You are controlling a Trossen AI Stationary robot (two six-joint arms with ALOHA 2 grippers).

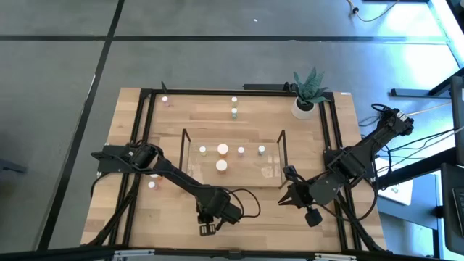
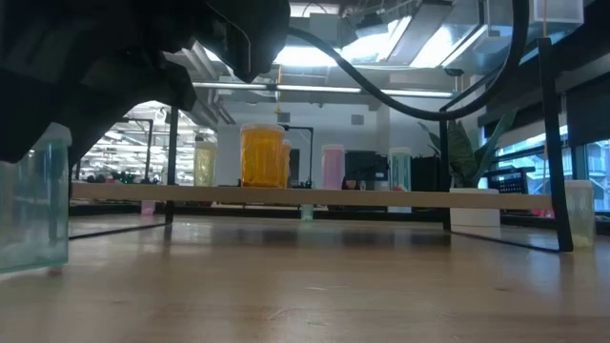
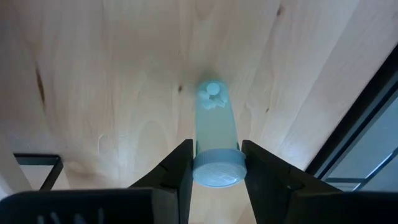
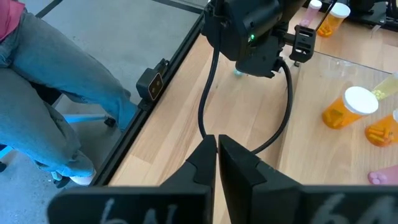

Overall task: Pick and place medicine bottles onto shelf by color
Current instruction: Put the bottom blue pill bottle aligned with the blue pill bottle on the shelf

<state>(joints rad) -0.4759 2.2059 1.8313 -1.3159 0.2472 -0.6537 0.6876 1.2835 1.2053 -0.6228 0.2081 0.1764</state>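
My left gripper (image 1: 206,229) is near the table's front edge, pointing down and shut on a pale green bottle (image 3: 214,134) with a pale blue cap; the same bottle (image 2: 38,205) shows at the left of the low view. The clear shelf (image 1: 272,170) stands mid-table with several bottles on it, among them an orange one (image 2: 262,157), a pink one (image 2: 332,167) and a green one (image 2: 398,169). My right gripper (image 4: 216,155) hangs shut and empty above the table, right of the shelf's near corner (image 1: 286,199). My left gripper pinches the bottle's cap (image 3: 217,169) between its two fingers, one on each side. The fingers come from above, pointing steeply down. The bottle stands nearly upright below them, its base (image 2: 38,270) at the tabletop; whether it rests there or hangs just clear I cannot tell.
Loose bottles (image 1: 152,185) stand at the far left corner (image 1: 165,100), far middle (image 1: 234,111) and left of the shelf. A white plant pot (image 1: 304,107) sits far right. A black frame (image 1: 138,145) rings the table. A person's legs (image 4: 43,81) are beside the table.
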